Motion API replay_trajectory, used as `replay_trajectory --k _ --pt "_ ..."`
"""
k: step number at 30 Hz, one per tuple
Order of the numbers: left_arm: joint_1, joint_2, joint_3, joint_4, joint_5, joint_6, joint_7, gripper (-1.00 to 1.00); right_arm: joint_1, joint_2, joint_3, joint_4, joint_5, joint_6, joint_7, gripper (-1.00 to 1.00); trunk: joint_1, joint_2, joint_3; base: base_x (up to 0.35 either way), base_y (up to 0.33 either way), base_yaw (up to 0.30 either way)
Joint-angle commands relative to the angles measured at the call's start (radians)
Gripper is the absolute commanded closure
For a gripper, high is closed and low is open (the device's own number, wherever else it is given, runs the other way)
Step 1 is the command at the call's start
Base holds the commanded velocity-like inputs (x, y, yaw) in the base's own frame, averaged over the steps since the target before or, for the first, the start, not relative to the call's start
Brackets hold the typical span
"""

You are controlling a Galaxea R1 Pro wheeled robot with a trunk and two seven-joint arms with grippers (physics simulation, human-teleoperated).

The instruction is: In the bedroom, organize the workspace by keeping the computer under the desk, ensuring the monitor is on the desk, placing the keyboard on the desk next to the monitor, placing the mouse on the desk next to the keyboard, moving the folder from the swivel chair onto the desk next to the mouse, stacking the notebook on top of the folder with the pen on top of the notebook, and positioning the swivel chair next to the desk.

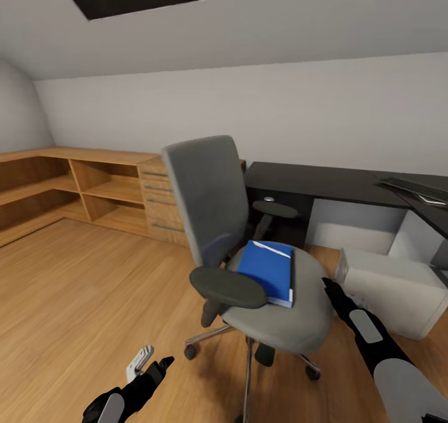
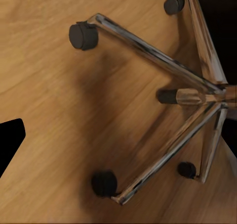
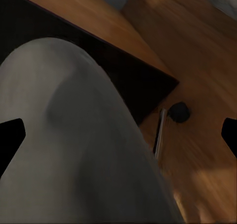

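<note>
Wide bare wood-plank floor (image 1: pixel 74 286) open at left, hemmed by low light-wood shelving (image 1: pixel 81 186) along the wall; tighter room at right, between the swivel chair (image 1: pixel 249 267) and the glossy black counter (image 1: pixel 323 183). Grey upholstered seat and tall back, black armrests, chrome five-star base on black casters, seen from above in the left wrist view (image 2: pixel 187 85) with spokes shining over the floorboards. On the seat, toward its counter side, a flat bright blue folder (image 1: pixel 269 272), with a slim white pen (image 1: pixel 272 249) lying across its far edge. Beside the chair at right, on the floor by the counter, a light grey boxy computer (image 1: pixel 392 289). On the counter's far right, a slim black keyboard (image 1: pixel 417 188), partly cut off. Left gripper (image 1: pixel 163 365) low over the floor near the chair base; right gripper (image 1: pixel 328 284) just beside the seat's edge, with the rounded grey seat close in the right wrist view (image 3: pixel 74 150). Jaws of both: cannot tell whether spread or pressed together.
</note>
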Motion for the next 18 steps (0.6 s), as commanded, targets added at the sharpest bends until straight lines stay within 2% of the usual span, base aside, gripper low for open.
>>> replay_trajectory --k 1,7,18 --pt "-0.001 -0.002 0.005 -0.001 0.003 0.007 -0.004 -1.0 0.0 0.0 -0.002 -0.001 -0.009 0.006 0.0 -1.0 0.0 0.0 -0.001 0.222 0.0 0.0" --pt "-0.001 -0.001 0.005 -0.001 0.003 0.008 -0.004 -1.0 0.0 0.001 -0.002 -0.001 -0.011 0.006 0.0 -1.0 0.0 0.0 -0.001 0.096 0.0 0.052" --pt "-0.001 0.0 0.005 -0.001 0.003 0.008 -0.004 -1.0 0.0 0.01 0.0 -0.001 -0.011 0.007 0.001 -1.0 0.0 0.0 -0.001 0.01 0.0 0.219"
